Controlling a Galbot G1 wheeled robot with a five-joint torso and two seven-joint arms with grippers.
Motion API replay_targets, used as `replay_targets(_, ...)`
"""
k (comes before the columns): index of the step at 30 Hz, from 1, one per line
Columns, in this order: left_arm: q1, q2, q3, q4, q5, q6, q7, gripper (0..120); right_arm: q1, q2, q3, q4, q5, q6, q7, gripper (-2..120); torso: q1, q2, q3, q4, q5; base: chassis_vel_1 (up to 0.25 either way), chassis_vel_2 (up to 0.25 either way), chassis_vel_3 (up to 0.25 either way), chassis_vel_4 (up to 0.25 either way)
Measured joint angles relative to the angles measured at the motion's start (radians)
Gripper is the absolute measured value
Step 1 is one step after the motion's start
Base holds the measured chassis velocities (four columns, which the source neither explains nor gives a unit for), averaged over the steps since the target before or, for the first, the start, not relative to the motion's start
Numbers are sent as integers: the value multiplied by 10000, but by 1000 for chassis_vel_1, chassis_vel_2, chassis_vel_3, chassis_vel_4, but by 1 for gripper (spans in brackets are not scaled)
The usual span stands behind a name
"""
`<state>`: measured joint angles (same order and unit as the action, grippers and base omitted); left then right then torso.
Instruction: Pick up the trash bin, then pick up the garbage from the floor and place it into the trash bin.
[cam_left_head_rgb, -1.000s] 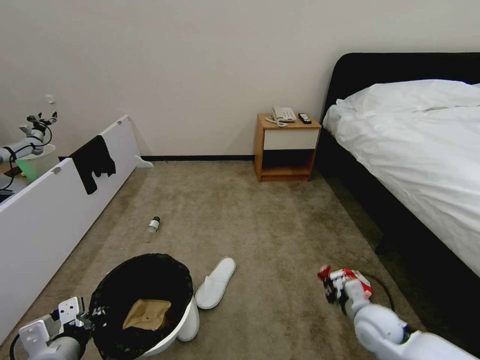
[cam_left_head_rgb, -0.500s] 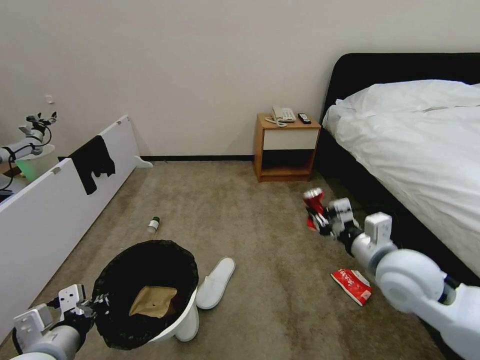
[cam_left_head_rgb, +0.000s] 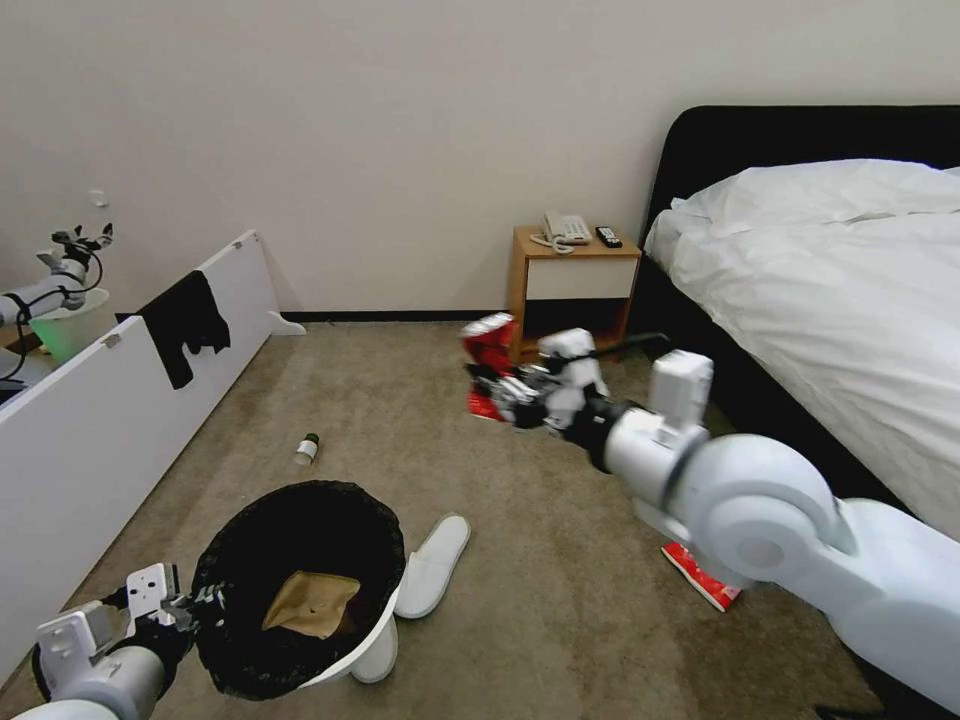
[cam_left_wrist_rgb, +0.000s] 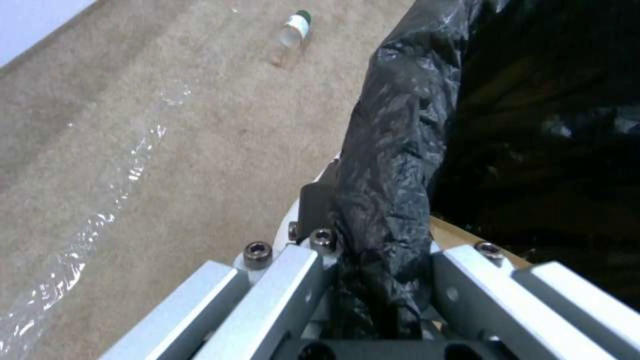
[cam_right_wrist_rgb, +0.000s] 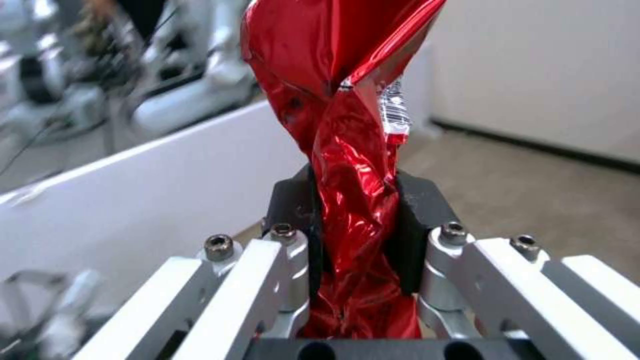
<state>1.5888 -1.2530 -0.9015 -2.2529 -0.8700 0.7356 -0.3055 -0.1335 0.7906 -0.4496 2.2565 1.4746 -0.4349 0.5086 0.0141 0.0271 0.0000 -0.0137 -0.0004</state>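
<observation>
1. Trash bin (cam_left_head_rgb: 300, 590), white with black liner, is tilted above the carpet (cam_left_head_rgb: 560, 560); left end effector (cam_left_wrist_rgb: 373, 280) is clamped on its bagged rim. Bin pickup judged done.
2. Brown paper bag (cam_left_head_rgb: 312, 603) lies inside the bin.
3. White slipper (cam_left_head_rgb: 432, 565) lies on the carpet, just beside the bin.
4. Right end effector (cam_right_wrist_rgb: 357, 235) is pinched on a red foil wrapper (cam_left_head_rgb: 490, 365), mid-air, well apart from the bin; not deposited.
5. Red snack packet (cam_left_head_rgb: 700, 585) lies on the carpet.
6. Green-capped bottle (cam_left_head_rgb: 307, 449) lies beyond the bin.
</observation>
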Motion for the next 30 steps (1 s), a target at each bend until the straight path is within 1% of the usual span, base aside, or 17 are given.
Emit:
replay_targets(1, 0, 0, 0, 0, 0, 0, 0, 2, 0, 0, 0, 0, 0, 0, 0, 19, 0, 0, 0, 0, 0, 0, 0, 0, 0)
replay_targets(2, 1, 36, -7, -18, -3, 0, 1, 2, 405, 373, -473, -63, 193, -171, 146, 19, 0, 0, 0, 0, 1, 0, 0, 0, 0)
replay_targets(4, 14, 77, -23, -58, -11, 0, 1, 2, 832, 768, -1006, -209, 358, -413, 331, 19, 0, 0, 0, -1, 0, 0, 0, 0, 0)
replay_targets(6, 18, 84, -27, -65, -12, 0, 2, 2, 873, 820, -1063, -229, 391, -453, 368, 19, 0, 0, 0, -1, 0, 0, 0, 0, 0)
replay_targets(7, 31, 115, -30, -108, -19, -1, 3, 2, 1082, 1131, -1412, -356, 672, -742, 627, 19, 0, 0, 0, 0, 2, 0, 0, 0, 0)
replay_targets(8, 31, 115, -30, -108, -19, -1, 3, 2, 1082, 1131, -1412, -356, 672, -742, 627, 19, 0, 0, 0, 0, 2, 0, 0, 0, 0)
replay_targets(10, 28, 152, -28, -130, -24, -2, 5, 2, 1225, 1378, -1777, -412, 965, -1110, 925, 19, 0, 0, 0, -3, 3, 0, 0, 0, 0)
replay_targets(13, 19, 177, -28, -132, -31, -2, 6, 2, 1274, 1466, -1922, -421, 1057, -1236, 1044, 19, 0, 0, 0, -4, 3, 0, 0, 0, 0)
replay_targets(15, 4, 249, -27, -132, -46, -2, 7, 2, 1405, 1671, -2283, -493, 1221, -1494, 1256, 19, 1, 0, 0, -3, 3, 0, 0, 0, 0)
replay_targets(17, 1, 260, -28, -132, -48, -2, 8, 2, 1428, 1708, -2338, -516, 1252, -1563, 1289, 19, 0, 0, -1, -2, 3, 0, 0, 0, 0)
replay_targets(18, -11, 269, -27, -132, -50, -2, 9, 2, 1464, 1809, -2482, -610, 1374, -1772, 1396, 19, 1, 0, 0, -3, 3, 0, 0, 0, 0)
replay_targets(20, -16, 269, -21, -132, -52, -2, 11, 2, 1468, 1898, -2613, -675, 1413, -1909, 1476, 19, 0, 0, 0, -3, 3, 0, 0, 0, 0)
replay_targets(23, -19, 266, -14, -132, -52, -2, 13, 2, 1467, 1954, -2736, -730, 1407, -1968, 1508, 19, 0, 0, 0, -3, 3, 0, 0, 0, 0)
replay_targets(30, -48, 297, -5, -123, -85, -2, 20, 2, 1391, 2415, -3329, -1143, 1241, -2036, 1671, 19, 0, 0, 0, -3, 3, 0, 0, 0, 0)
